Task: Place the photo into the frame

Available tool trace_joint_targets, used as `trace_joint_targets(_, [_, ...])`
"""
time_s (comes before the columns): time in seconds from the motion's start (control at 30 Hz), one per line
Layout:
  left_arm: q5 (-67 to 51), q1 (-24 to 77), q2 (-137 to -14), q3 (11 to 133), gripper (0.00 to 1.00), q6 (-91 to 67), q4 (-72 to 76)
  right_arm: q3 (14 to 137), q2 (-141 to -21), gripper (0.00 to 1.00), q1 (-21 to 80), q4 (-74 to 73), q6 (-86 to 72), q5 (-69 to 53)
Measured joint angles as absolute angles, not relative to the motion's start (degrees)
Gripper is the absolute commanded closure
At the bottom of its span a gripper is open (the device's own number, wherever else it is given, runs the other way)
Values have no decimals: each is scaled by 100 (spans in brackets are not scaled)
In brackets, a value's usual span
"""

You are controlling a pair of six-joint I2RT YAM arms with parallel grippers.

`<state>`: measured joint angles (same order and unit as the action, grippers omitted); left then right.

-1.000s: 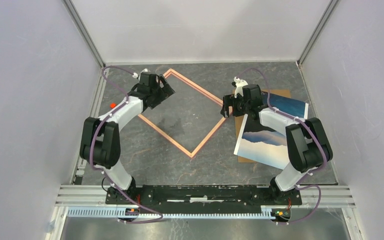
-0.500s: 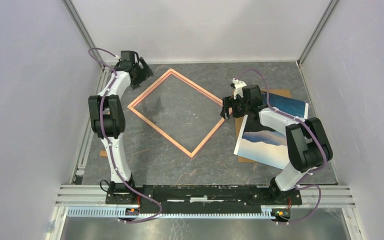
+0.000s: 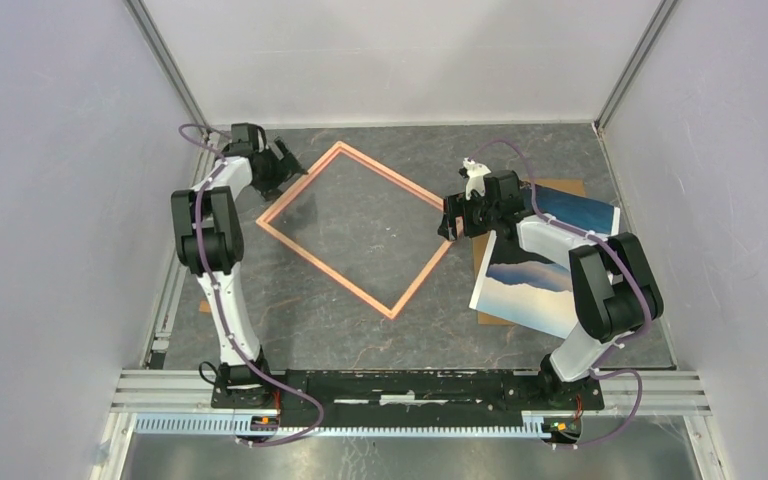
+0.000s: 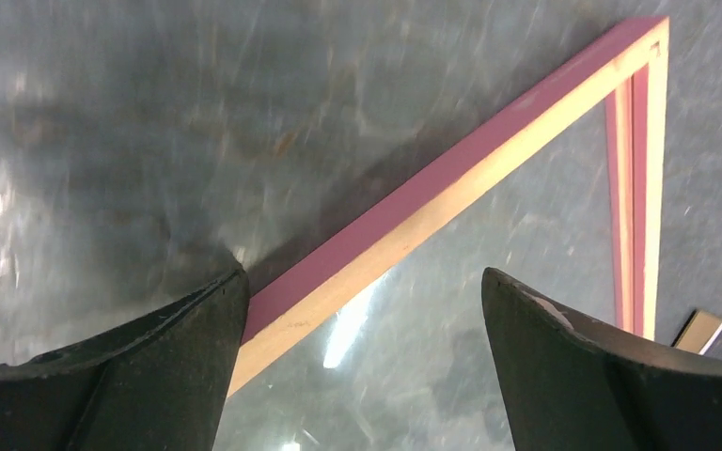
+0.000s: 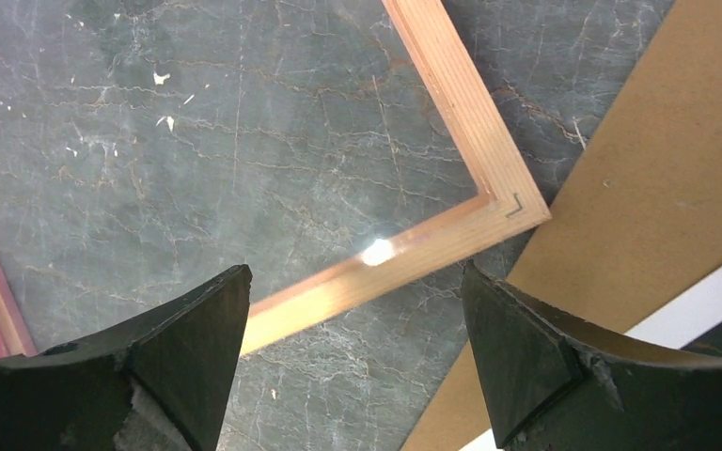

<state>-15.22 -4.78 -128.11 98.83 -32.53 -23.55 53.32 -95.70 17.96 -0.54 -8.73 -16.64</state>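
The frame (image 3: 325, 268) is lying flat on the grey marbled table (image 3: 380, 340), turned like a diamond, with its corners at 12, 3, 6 and 9 o'clock in the overhead view. Its rail between 9 and 12 o'clock is being straddled by the left gripper (image 3: 288, 168), whose jaws are being held wide with nothing gripped. In the left wrist view one finger (image 4: 150, 376) is sitting outside the pink rail of the frame (image 4: 451, 178) and the other inside it. A sheen is being caught inside the rails, possibly from a glass pane.

The right gripper (image 3: 449, 226) is being held over the frame's 3 o'clock corner, its jaws likewise spread wide and holding nothing. In the right wrist view that corner (image 5: 517, 207) is showing just beyond the tip of the right finger.

The photo (image 3: 525, 290) is lying at 3 to 4 o'clock from the frame, apart from it and partly hidden by the right arm (image 3: 600, 280). It is resting on a brown backing board (image 3: 563, 184). In the right wrist view the board (image 5: 639, 188) is reaching right up to the frame's corner, and the photo's white border (image 5: 705, 291) is being shown at 4 o'clock.
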Motion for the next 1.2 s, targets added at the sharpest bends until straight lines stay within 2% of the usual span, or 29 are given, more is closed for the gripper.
trace_joint_targets(0.5, [-2128,-893,-9939,5701,0,-4060,-2034,5050,-9529,15,1835,154,-1286,-1562])
trace_joint_targets(0.63, [-2370,-926,-9710,5299,0,-4180,-1765,4794,-9288,15,1905,178,-1466,-1452])
trace_joint_targets(0.87, [-2552,-1028,-9201,4598,0,-4381,-1389,3629,-8224,15,2003,392,-1599,-1459])
trace_joint_targets(1.1, [-2644,-1160,-8960,4222,0,-4652,-1105,3245,-8125,17,1977,1092,-2001,-1671])
trace_joint_targets(1.2, [-2665,-1181,-8910,4139,0,-4670,-998,3232,-8068,12,1977,1057,-2060,-1579])
